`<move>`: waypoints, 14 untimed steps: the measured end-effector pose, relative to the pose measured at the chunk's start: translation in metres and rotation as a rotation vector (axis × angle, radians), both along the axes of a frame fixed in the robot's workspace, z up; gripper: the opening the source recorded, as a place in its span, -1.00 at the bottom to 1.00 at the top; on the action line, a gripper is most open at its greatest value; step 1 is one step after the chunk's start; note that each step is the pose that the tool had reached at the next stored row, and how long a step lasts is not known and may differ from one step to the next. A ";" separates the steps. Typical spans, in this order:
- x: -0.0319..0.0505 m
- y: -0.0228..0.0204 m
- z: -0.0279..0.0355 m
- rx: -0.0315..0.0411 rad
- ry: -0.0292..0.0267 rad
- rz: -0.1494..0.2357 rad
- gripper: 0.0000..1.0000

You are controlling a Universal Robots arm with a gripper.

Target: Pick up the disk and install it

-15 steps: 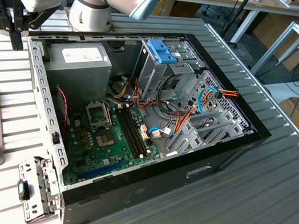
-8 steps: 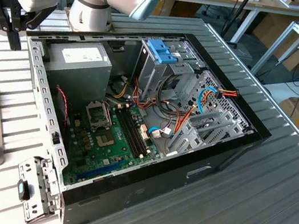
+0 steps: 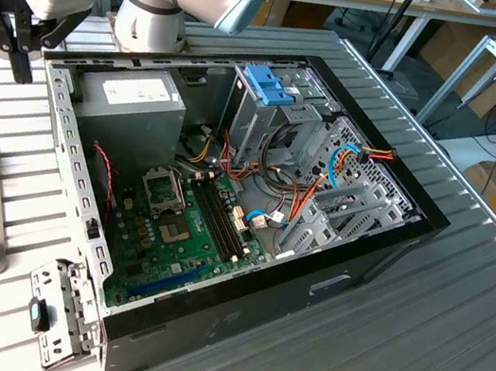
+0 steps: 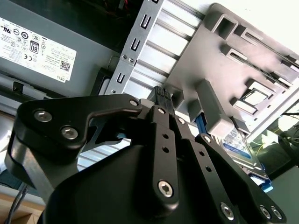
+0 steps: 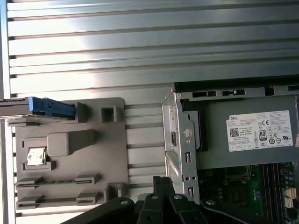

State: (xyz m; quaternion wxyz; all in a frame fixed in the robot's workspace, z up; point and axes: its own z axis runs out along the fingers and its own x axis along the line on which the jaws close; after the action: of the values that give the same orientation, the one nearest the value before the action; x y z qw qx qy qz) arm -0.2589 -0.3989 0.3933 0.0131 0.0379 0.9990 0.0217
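The disk [image 5: 46, 106] stands on edge in a slot at one end of a grey fixture plate [image 5: 112, 140]; its bright blue carrier rail shows along its edge. In the second wrist view the disk [image 4: 243, 145] shows its labelled face and blue rails behind a grey block. My gripper [image 5: 161, 181] has black fingers pressed together with nothing between them. It hangs over the gap between the fixture plate and the open computer case [image 5: 180, 140], well apart from the disk. In the exterior view the gripper [image 3: 22, 50] hangs at the far left corner of the case.
The case [image 3: 392, 240] lies open on a ribbed metal table [image 3: 449, 355], with a grey power supply [image 3: 133, 103], a green motherboard [image 3: 182, 232] and a metal drive cage with a blue clip [image 3: 271, 84]. A small silver chip [image 5: 35, 156] sits on the fixture plate.
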 end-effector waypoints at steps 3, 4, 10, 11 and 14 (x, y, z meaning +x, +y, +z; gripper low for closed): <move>-0.0013 0.0000 0.0000 0.0001 0.0000 0.000 -0.79; -0.0016 0.0000 0.0000 0.0000 0.0000 0.000 -0.79; -0.0039 0.0000 0.0000 0.0000 0.0000 0.000 -0.79; -0.0042 0.0000 0.0000 0.0001 -0.0001 0.000 -0.79; -0.0055 0.0000 0.0000 0.0000 0.0000 0.000 -0.79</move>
State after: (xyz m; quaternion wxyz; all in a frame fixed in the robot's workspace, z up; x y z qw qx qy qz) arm -0.2643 -0.3989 0.3933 0.0131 0.0379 0.9990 0.0217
